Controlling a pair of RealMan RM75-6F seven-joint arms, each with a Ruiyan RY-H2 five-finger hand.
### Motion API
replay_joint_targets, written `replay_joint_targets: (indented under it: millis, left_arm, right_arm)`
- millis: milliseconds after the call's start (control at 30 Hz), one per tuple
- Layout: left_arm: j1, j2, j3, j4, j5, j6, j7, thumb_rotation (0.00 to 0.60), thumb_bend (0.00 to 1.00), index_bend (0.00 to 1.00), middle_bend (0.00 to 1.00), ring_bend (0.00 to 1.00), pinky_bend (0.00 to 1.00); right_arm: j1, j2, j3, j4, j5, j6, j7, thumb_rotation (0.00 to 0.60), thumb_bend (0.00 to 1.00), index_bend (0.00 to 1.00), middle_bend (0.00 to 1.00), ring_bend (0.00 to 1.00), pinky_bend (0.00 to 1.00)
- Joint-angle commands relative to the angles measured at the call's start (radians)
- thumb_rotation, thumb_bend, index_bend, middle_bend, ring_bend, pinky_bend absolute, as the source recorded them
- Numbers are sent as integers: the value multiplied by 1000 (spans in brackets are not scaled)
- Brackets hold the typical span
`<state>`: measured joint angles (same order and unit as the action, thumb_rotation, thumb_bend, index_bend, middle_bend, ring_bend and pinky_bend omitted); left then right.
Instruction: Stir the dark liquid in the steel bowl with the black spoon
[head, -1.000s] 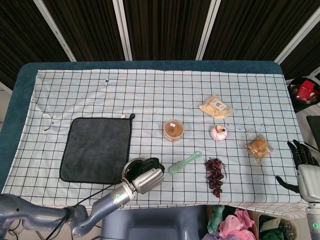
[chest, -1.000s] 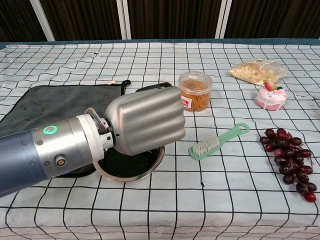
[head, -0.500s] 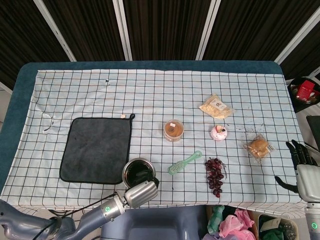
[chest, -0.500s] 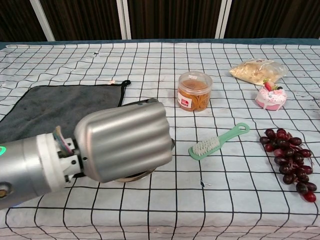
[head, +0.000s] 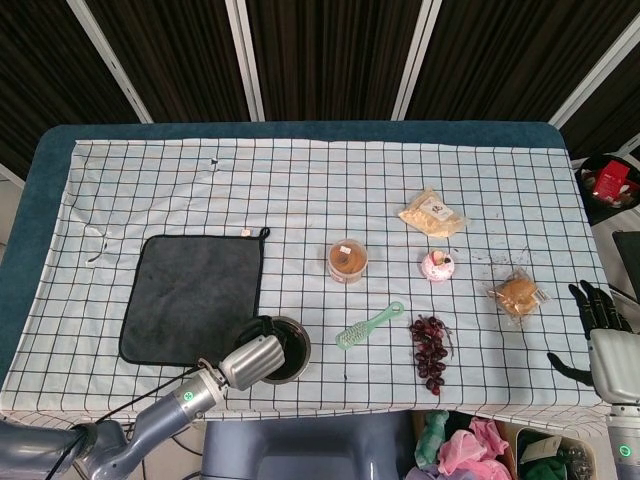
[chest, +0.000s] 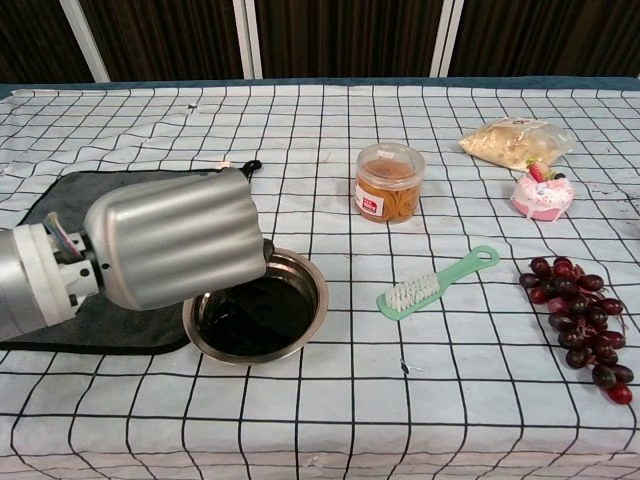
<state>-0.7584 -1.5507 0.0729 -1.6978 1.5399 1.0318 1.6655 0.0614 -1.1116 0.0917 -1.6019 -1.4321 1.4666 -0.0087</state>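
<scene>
The steel bowl (head: 303, 350) (chest: 318, 297) of dark liquid (chest: 265, 315) stands near the table's front edge, beside the grey towel. My left hand (head: 250, 358) (chest: 175, 250) hovers over the bowl's left rim, its fingers curled into a fist. The black spoon's handle is hidden inside that fist. A dark rounded outline, the black spoon (chest: 217, 317), shows in the liquid below the hand. My right hand (head: 602, 335) hangs off the table's right edge with its fingers spread and nothing in it; the chest view does not show it.
A grey towel (head: 190, 298) (chest: 110, 200) lies left of the bowl. To the right are a green brush (head: 368, 325) (chest: 435, 283) and grapes (head: 430, 352) (chest: 580, 325). Behind stand a snack jar (head: 347, 260) (chest: 390, 182) and a pink cake (head: 437, 265) (chest: 541, 193).
My left hand swung from above the bowl toward the front edge, then left to the bowl's left rim, uncovering the liquid. The right hand barely moved.
</scene>
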Motion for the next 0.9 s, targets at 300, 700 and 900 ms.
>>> replay_joint_targets:
  millis: [300,700,900]
  left_arm:
    - [-46,-107,-68,101,5,-43,21,600,483,688,935,852,756]
    - [-73,-212,-92,113,15,-61,43,600,483,688,935,852,756]
    - [-60,-195,-68,59,25,-57,25,600,483,689,935,852,756]
  right_arm:
    - [1,0,0,0,1,-1,2,600,113,21,7,37,219]
    - [-4,6,3,0,-1,9,18,600,113,21,7,37,219]
    - [-4,7,3,-1,-2,10,18,600,113,21,7,37,219]
